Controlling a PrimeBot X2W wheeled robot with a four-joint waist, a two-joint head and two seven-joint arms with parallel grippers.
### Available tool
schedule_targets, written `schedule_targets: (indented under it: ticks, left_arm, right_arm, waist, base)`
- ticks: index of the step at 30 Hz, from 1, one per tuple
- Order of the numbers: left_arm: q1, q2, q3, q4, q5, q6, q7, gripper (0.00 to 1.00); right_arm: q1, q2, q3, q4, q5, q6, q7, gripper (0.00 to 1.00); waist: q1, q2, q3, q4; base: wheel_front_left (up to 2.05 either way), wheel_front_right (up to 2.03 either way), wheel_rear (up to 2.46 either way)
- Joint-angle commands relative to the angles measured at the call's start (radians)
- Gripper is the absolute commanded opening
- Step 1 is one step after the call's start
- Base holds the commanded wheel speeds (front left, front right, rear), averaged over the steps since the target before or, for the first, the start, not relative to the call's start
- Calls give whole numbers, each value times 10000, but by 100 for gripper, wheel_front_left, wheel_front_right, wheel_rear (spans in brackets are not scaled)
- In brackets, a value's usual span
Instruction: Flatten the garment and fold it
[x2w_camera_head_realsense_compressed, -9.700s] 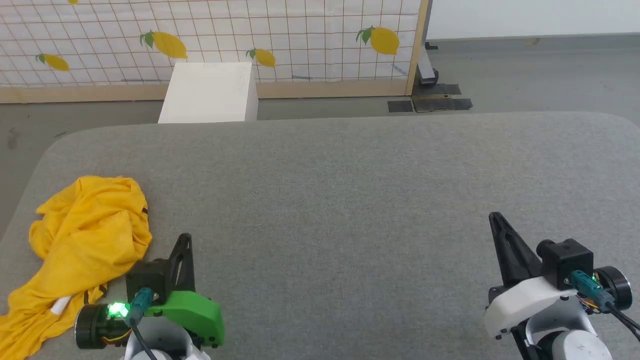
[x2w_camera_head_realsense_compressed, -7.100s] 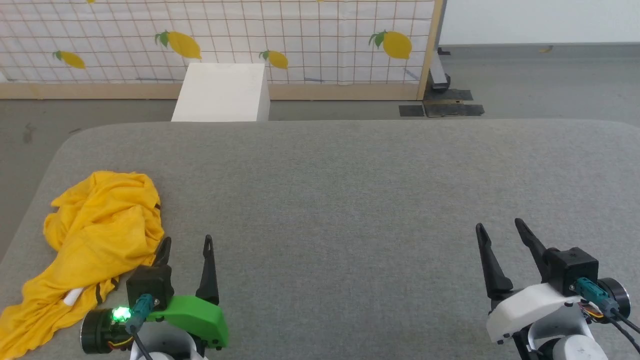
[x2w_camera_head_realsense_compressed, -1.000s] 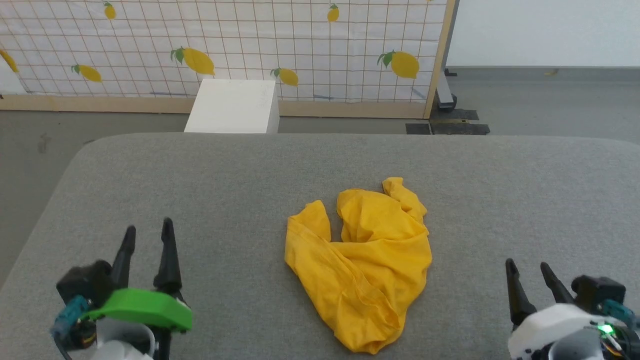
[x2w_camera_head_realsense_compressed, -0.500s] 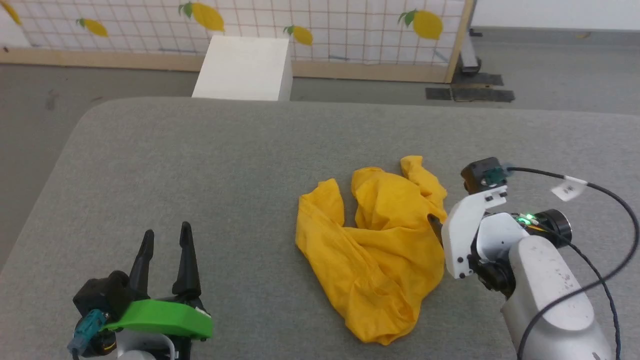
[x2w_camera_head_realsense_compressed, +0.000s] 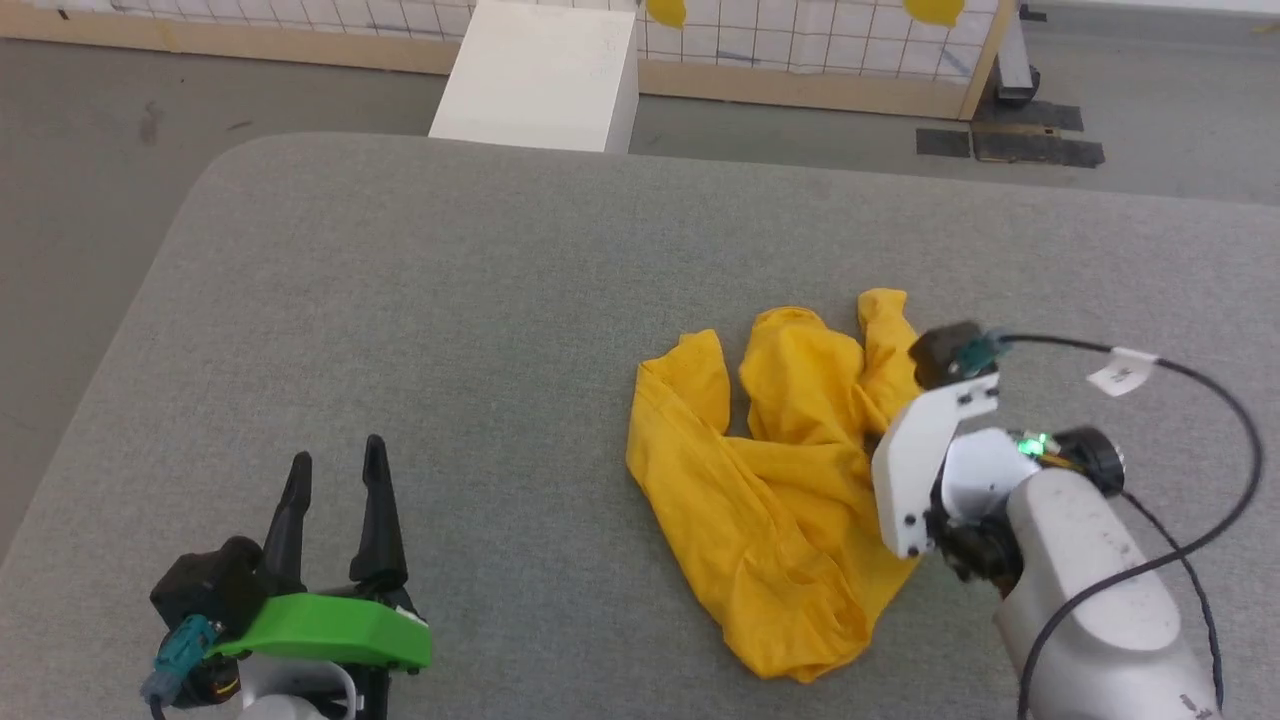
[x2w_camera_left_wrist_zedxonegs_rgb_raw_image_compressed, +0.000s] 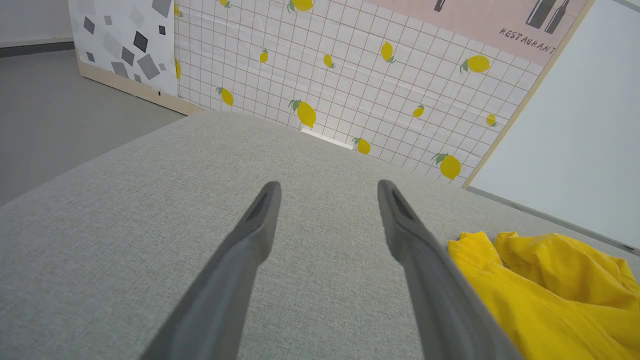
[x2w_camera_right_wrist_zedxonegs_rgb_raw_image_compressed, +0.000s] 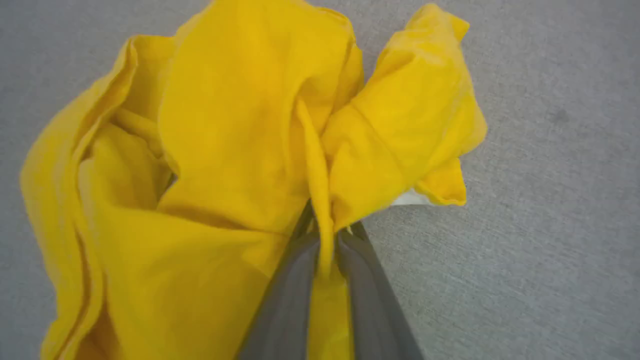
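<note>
Right wrist view: the right gripper (x2w_camera_right_wrist_zedxonegs_rgb_raw_image_compressed: 327, 231) is pinching a ridge of the crumpled yellow garment (x2w_camera_right_wrist_zedxonegs_rgb_raw_image_compressed: 240, 150) at lower centre. In the head view the garment is lying right of centre on the grey table (x2w_camera_head_realsense_compressed: 450, 300), while the left gripper (x2w_camera_head_realsense_compressed: 335, 478) is hovering at lower left, jaws apart, empty.

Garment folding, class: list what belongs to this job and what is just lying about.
Job: garment; right gripper, shut on a fold; left gripper, open; grey table.
Lying about: white box; lemon-print screen.
</note>
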Motion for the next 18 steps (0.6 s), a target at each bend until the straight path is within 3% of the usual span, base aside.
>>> schedule_targets:
  ticks: [1, 6, 10, 17, 18]
  left_arm:
    - [-114, -55, 53, 40, 45, -113, -75, 100]
    - [5, -155, 78, 212, 59, -218, -75, 100]
    - [103, -212, 51, 342, 31, -278, -75, 100]
    - [120, -289, -110, 648, -110, -308, -75, 100]
    - [126, -294, -126, 695, -128, -298, -69, 100]
  right_arm:
    - [-113, -10, -170, -370, 172, -13, -281, 0]
    - [1044, -10, -1546, -2422, 299, -13, -942, 0]
    - [2850, -10, -2722, -3920, 326, -13, -539, 0]
    - [5339, -10, -2886, -4332, 1210, -13, 574, 0]
    - [5412, -10, -2873, -4322, 1408, -13, 448, 29]
  waist:
    - [0, 0, -188, -134]
    - [0, 0, -578, -359]
    - [0, 0, -774, -545]
    - [0, 0, -857, -728]
    - [0, 0, -872, -770]
  base:
    - [0, 0, 0]
    - [0, 0, 0]
    - [0, 0, 0]
    - [0, 0, 0]
    - [0, 0, 0]
